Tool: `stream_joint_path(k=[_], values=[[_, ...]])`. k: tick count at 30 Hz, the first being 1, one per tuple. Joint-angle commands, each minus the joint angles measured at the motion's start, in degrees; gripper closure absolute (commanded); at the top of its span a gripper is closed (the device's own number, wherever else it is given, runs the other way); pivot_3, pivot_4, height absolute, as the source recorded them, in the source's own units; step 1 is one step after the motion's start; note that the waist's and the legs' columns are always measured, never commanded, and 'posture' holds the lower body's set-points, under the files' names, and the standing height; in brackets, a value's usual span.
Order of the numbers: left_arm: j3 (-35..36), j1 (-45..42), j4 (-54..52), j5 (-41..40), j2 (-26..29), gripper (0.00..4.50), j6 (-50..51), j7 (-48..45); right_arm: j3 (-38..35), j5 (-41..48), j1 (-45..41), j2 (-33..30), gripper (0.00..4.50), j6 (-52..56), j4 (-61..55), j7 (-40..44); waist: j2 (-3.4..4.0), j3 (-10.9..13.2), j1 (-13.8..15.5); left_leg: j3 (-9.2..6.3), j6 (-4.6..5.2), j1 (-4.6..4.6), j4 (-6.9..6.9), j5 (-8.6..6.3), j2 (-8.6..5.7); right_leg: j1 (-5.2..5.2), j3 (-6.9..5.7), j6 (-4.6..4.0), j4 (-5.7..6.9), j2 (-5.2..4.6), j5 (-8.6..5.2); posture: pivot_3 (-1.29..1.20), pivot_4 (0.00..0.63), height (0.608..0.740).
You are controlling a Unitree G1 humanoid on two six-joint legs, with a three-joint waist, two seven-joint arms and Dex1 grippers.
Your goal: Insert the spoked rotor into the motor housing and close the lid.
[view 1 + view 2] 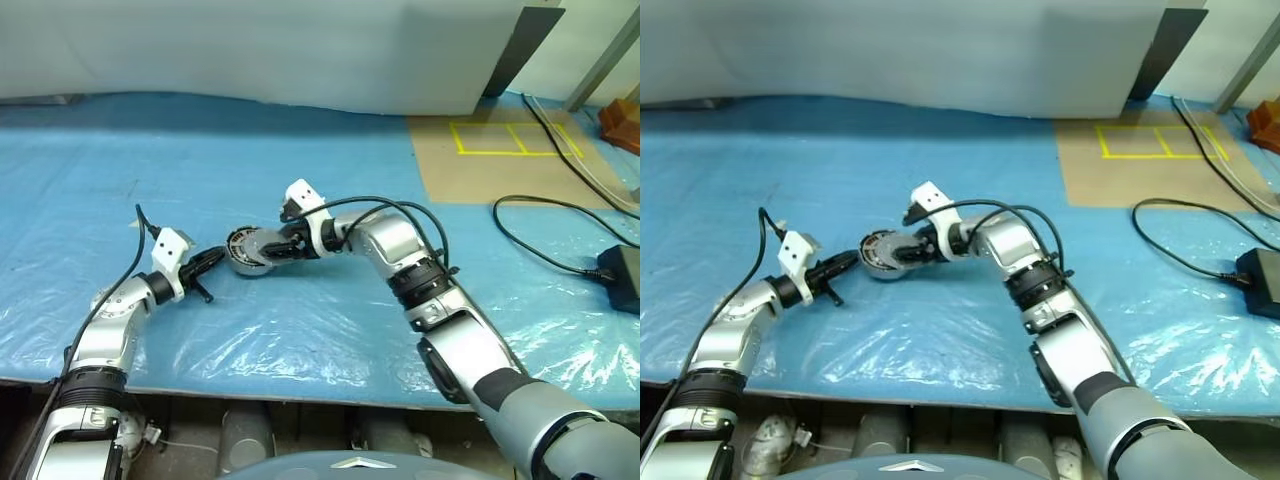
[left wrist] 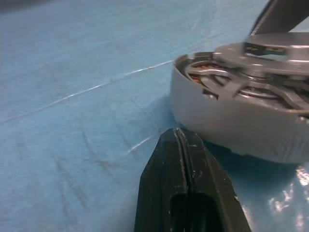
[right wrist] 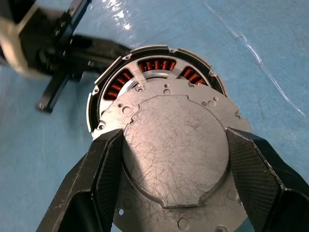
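The motor housing (image 1: 240,250) is a silver-grey cup with copper-brown windings (image 3: 154,65), standing on the blue table near the middle. The lid (image 3: 176,169), a flat silver disc with a raised round plate, lies tilted over the housing and leaves its far edge uncovered. My right gripper (image 3: 175,137) is shut on the lid, one finger on each side of the raised plate. Silver spokes (image 2: 227,84) show inside the cup under the lid; the rotor's black rim is hidden. My left gripper (image 2: 177,137) is shut and empty, its tip low beside the housing's left wall.
The table is covered with blue plastic sheet (image 1: 300,330). A brown sheet with yellow tape squares (image 1: 500,150) lies at the back right. A black cable and power adapter (image 1: 620,270) lie at the far right. A white board stands along the back.
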Motion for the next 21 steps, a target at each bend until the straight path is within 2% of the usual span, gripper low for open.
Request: stream_joint_path(k=[1, 7, 13, 21], values=[[2.55, -1.83, 2.86, 0.19, 2.48, 4.50, -2.16, 0.14, 2.14, -1.35, 2.14, -2.34, 1.54, -0.99, -0.45, 2.30, 0.00, 0.00, -0.03, 0.00, 0.00, 0.02, 0.06, 0.00, 0.00, 0.03, 0.01, 0.00, 0.02, -0.01, 0.00, 0.00, 0.150, 0.740], [1.32, -5.02, 3.85, 0.15, 1.78, 4.50, -2.30, -0.97, 5.14, -0.75, 4.69, -5.09, 1.54, -4.33, -5.70, 7.88, -0.02, -0.01, 0.37, 0.02, 0.01, 0.18, 0.19, 0.00, -0.03, 0.23, 0.01, 0.00, 0.09, -0.15, 0.00, 0.00, 0.150, 0.740], [-1.71, -7.95, 2.36, -0.56, -3.33, 4.50, -0.77, -2.24, 4.19, 1.44, 5.51, -5.13, 1.54, -5.73, -9.43, 11.70, -0.04, -0.01, 0.23, 0.02, 0.01, 0.13, 0.18, 0.00, -0.04, 0.21, 0.03, -0.01, 0.06, -0.13, 0.00, 0.00, 0.150, 0.740], [-4.19, -5.53, -0.26, -0.66, -3.65, 4.50, 2.94, -6.55, 1.86, 1.17, 4.78, -3.60, 1.54, -5.84, -7.21, 9.24, -0.05, 0.00, -0.20, 0.02, 0.02, 0.00, 0.17, 0.01, 0.02, 0.01, 0.04, -0.02, 0.09, -0.05, 0.00, 0.00, 0.150, 0.740]])
